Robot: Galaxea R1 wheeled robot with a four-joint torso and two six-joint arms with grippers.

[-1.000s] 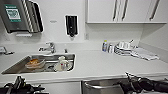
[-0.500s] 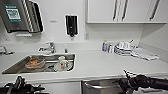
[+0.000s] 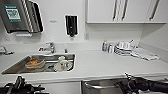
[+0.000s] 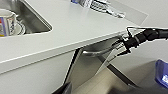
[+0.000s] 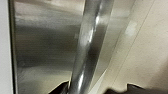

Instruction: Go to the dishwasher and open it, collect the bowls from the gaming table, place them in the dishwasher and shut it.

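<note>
- Writing: the green-and-white label on the paper towel dispenser (image 3: 18, 16) is too blurred to read; the mug (image 4: 7, 22) in the sink has a coloured print, unreadable; small bottle (image 3: 105, 46) on the counter has a blue label, no legible text.
- Right arm comes in low from the right in the head view, dark, stretched nearly level toward the dishwasher (image 3: 105, 86) front just under the countertop (image 3: 100, 63) edge.
- Right gripper (image 4: 122, 46) sits at the dishwasher's bar handle (image 4: 100, 52); left wrist view shows it at the handle's end, with the door leaning out from the cabinet at the top.
- Right wrist view: the shiny handle bar (image 5: 87, 47) runs close past the camera, steel door panel behind it; dark finger parts show either side of the bar at the frame edge. Looks open around the handle, fingers themselves partly hidden.
- Left gripper (image 3: 23, 87) is low at the counter front, well to the left of the right gripper, below the sink (image 3: 40, 63); can't tell if its fingers are open or closed.
- Sink holds dishes: an orange-brown bowl (image 3: 34, 63) and the white mug among plates.
- Beyond the right gripper, on the countertop: stacked plates and cups (image 3: 123, 48) beside the bottle, a cloth (image 3: 146, 54) next to them.
- Wall above: black soap dispenser (image 3: 71, 25), white upper cabinets (image 3: 125, 11) with bar handles.
</note>
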